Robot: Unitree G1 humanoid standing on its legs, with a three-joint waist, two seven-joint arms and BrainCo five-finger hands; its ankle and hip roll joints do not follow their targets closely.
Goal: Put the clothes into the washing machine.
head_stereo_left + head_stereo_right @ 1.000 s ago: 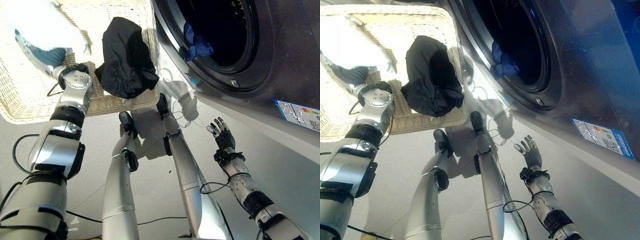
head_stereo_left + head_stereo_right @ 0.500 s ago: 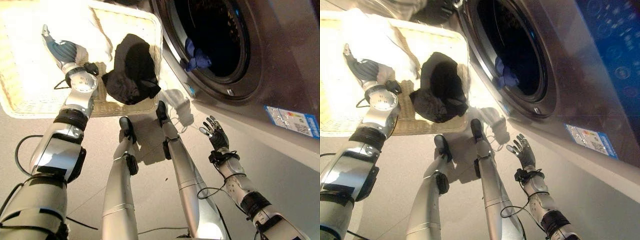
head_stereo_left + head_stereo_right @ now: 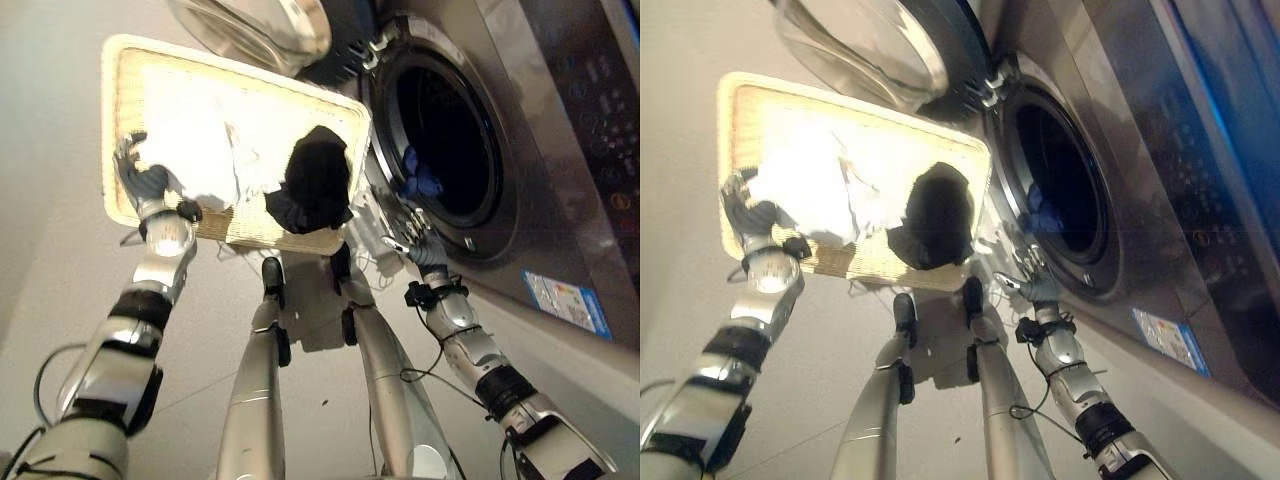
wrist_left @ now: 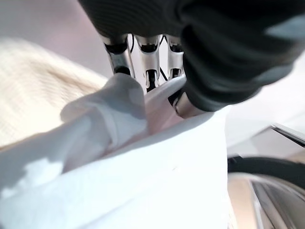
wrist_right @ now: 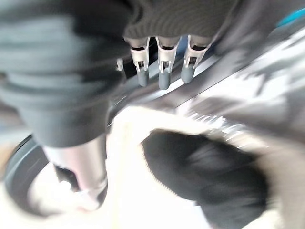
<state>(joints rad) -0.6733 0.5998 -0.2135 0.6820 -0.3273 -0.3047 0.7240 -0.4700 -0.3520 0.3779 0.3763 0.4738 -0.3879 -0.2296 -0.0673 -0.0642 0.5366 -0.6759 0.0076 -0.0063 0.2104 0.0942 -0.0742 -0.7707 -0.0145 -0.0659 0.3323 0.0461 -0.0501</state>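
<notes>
White garment [image 3: 195, 165] lying in wicker basket [image 3: 120, 120] on floor, left hand [image 3: 143, 180] at its edge, fingers [image 4: 119, 57] curling into cloth, grasping fold. Black garment [image 3: 315, 190] lying in basket near rim nearest washing machine [image 3: 560, 150]. Blue cloth [image 3: 420, 183] sitting inside drum opening. Right hand [image 3: 422, 248] hovering below door opening, fingers straight, released.

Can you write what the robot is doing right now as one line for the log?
left hand: shut on white cloth in basket | right hand: open, by washer door opening | black garment: in basket | blue cloth: in drum
</notes>
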